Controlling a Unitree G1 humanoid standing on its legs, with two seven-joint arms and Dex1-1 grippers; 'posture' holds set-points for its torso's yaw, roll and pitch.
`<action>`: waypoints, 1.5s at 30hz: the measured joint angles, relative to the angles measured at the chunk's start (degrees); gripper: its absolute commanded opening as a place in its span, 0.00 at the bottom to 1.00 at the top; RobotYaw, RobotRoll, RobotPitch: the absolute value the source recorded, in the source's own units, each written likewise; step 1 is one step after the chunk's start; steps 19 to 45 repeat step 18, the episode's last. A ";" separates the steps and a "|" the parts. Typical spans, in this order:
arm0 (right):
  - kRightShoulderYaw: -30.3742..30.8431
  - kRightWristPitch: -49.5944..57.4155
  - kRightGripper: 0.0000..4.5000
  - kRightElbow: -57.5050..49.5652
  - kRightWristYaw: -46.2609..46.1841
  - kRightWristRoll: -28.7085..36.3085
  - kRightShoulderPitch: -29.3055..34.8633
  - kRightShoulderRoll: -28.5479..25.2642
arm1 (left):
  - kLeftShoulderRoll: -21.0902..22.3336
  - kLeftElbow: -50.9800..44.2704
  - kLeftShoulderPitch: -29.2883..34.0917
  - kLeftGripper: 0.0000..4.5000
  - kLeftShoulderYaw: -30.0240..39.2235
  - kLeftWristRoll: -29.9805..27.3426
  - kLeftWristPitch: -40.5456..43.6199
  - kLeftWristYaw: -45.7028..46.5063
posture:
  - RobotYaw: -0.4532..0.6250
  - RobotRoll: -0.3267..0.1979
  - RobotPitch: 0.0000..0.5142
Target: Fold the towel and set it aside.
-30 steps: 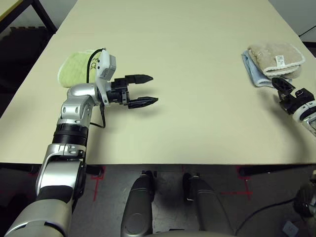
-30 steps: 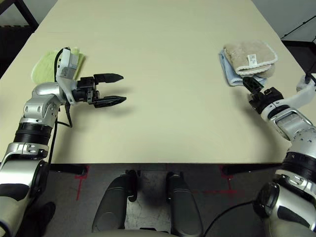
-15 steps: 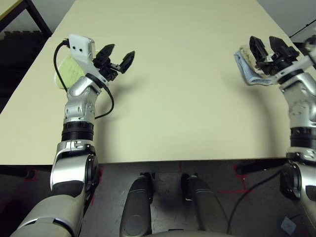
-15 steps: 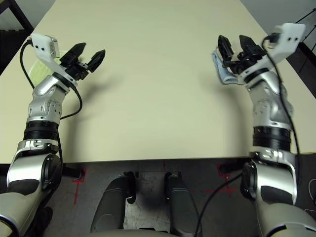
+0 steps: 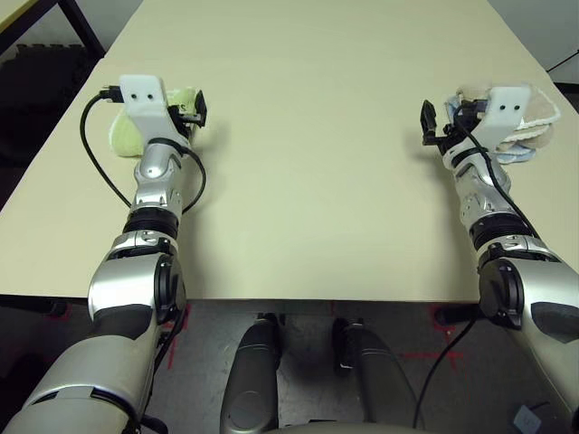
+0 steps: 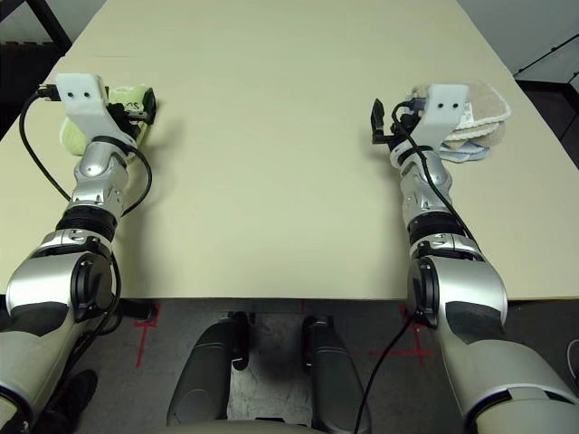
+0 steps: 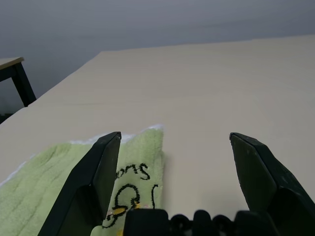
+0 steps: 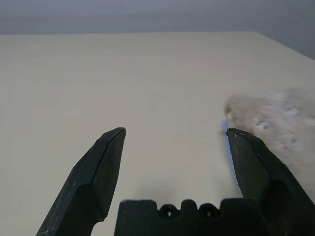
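Both arms are now stretched forward over the table [image 5: 308, 136], side by side, forearms roughly parallel. A second ago the left gripper [image 7: 174, 167] pointed sideways toward the table's middle and the right gripper [image 8: 179, 162] sat low at the right edge; half a second ago both were raised and tilted. Both have since swung to point away from the robot.

Left gripper: fingers spread wide, nothing between them. It hangs just over the near corner of the yellow-green towel [image 7: 54, 182], whose black stitched mark shows beside the left finger. That towel lies at the table's left side, same place as before.

Right gripper: fingers spread wide, empty, bare tabletop between them. The beige towel [image 6: 484, 104] lies folded at the right side of the table, on top of the light blue towel [image 6: 461, 155], whose edge shows beneath it. Gripper is just beside the beige towel, on its inner side; from the head views the wrist camera housing covers part of the stack. Contact with the towel: cannot tell. The stack has not moved since the earlier frames.
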 measured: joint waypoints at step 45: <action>-0.59 1.10 0.99 1.03 4.50 -0.17 -0.43 0.41 | 0.29 1.05 1.47 1.00 -0.63 0.13 0.54 -0.96 | 0.49 0.62 0.27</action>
